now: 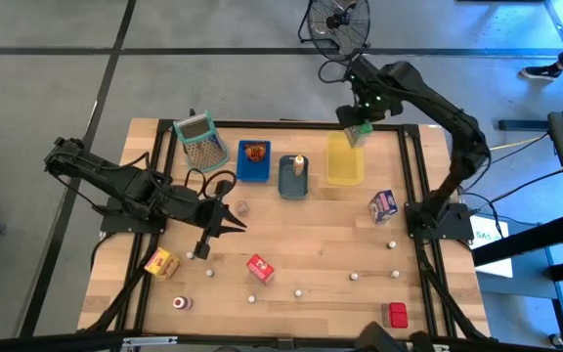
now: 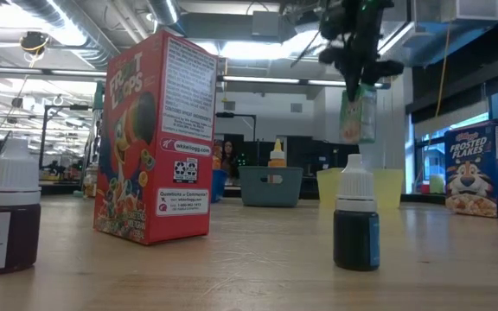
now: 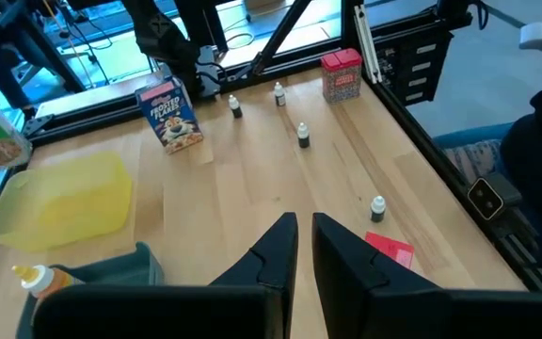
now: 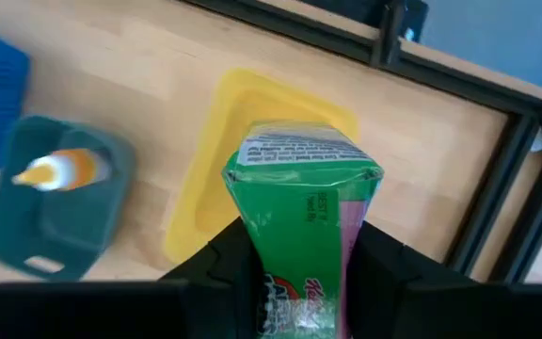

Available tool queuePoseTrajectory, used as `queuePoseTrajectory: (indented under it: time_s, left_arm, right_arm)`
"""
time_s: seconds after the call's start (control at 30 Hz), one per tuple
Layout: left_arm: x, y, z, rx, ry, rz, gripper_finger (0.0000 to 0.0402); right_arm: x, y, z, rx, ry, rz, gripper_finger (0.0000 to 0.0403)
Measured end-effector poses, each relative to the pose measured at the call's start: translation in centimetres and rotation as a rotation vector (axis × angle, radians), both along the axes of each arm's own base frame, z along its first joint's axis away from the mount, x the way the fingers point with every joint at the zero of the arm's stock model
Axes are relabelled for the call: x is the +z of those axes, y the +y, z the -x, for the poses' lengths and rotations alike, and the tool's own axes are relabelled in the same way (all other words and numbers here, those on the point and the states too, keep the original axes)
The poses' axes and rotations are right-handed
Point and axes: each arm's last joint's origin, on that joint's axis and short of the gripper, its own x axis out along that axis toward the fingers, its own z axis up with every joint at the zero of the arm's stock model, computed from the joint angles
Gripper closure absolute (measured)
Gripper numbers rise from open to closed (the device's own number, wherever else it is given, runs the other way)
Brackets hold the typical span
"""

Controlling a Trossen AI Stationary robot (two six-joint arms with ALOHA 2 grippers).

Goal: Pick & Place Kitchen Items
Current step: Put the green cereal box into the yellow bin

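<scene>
Two fingers of the right gripper (image 4: 299, 273) clamp a green carton (image 4: 301, 217) above the yellow tray (image 1: 345, 161), at one o'clock on the table (image 1: 321, 244). Left gripper (image 1: 225, 223), fingers together, waits just left of the table's middle.

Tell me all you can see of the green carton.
The green carton is a small cardboard box, green with white print on its top flap and a pink stripe down one side. The right hand grips it on two sides and holds it upright in the air above the yellow tray, at the table's far edge. Nothing else touches it.
</scene>
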Motion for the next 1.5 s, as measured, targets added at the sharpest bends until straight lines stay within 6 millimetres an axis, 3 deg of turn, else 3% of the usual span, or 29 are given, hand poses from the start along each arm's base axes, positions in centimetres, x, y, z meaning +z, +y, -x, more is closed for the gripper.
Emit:
queuePoseTrajectory:
  time_s: [0.27,0.93,1.5]
  left_arm:
    - [-0.2,0.0,0.1,-0.001,0.021,-0.008,0.037]
    - [-0.2,0.0,0.1,0.008,0.023,0.011,0.037]
    - [-0.2,0.0,0.1,0.013,0.024,0.019,0.037]
  right_arm:
    - [-3.2,-1.4,-1.6,0.033,0.093,-0.097,0.0284]
    - [-7.6,-3.6,-3.7,-0.034,0.146,-0.153,0.0284]
    - [-8.2,-3.8,-4.0,-0.07,0.154,-0.164,0.0284]
